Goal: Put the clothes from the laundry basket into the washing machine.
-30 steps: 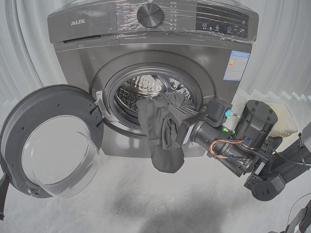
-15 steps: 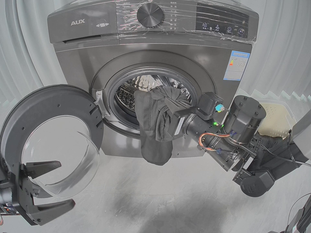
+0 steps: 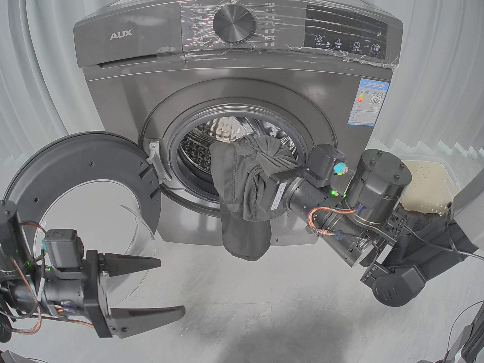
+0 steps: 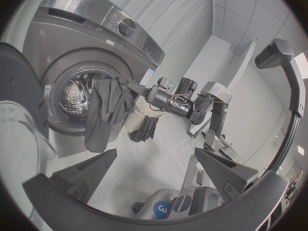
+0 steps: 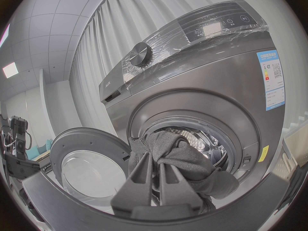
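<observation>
Right claw pinched a dark garment just before the washing machine mouth, perhaps touching; left claw gaped wide

I see the round hole of the washing machine in the middle of the frame. The dark cloth hangs across most of it and down over the lip, with my right gripper pinched on it. Only the hole's left side and top have room. The door sticks out at the left, just behind my left gripper, fingers spread wide. Between both arms there is room over the floor.
</observation>
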Available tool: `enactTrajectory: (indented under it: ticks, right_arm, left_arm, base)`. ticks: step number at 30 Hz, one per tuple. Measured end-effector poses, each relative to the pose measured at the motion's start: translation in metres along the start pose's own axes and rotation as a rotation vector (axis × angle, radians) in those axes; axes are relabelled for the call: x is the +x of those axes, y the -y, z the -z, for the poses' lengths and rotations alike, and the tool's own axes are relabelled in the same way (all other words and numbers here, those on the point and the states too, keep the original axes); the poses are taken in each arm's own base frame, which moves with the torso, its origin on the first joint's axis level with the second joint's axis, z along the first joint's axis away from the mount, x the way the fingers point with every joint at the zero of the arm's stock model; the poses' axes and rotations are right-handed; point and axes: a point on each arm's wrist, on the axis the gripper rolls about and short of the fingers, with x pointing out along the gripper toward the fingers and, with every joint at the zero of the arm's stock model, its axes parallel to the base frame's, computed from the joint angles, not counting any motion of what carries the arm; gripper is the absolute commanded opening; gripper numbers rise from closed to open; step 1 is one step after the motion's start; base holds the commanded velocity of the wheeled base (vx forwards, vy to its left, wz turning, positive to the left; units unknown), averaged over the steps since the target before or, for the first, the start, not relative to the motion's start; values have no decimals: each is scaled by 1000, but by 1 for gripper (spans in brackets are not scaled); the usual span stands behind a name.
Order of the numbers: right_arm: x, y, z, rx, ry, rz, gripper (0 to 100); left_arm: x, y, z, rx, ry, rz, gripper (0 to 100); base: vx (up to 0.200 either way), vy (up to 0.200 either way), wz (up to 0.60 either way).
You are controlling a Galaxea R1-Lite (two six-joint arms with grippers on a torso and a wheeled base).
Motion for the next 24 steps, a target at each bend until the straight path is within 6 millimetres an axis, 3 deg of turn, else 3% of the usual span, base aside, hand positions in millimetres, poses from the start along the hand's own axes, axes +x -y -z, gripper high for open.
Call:
enactTrajectory:
  ticks: [14,24]
  right_arm:
    - [-1,-3,-1,3,4,-9,0]
    - [-2,-4,-3,5,12,-11,0]
  left_arm:
    - [57,-29,-16,-83,-43,93,100]
    - [104,-57,-19,-34,63,-69,100]
  base:
    - [0,0,0]
    - [0,0,0]
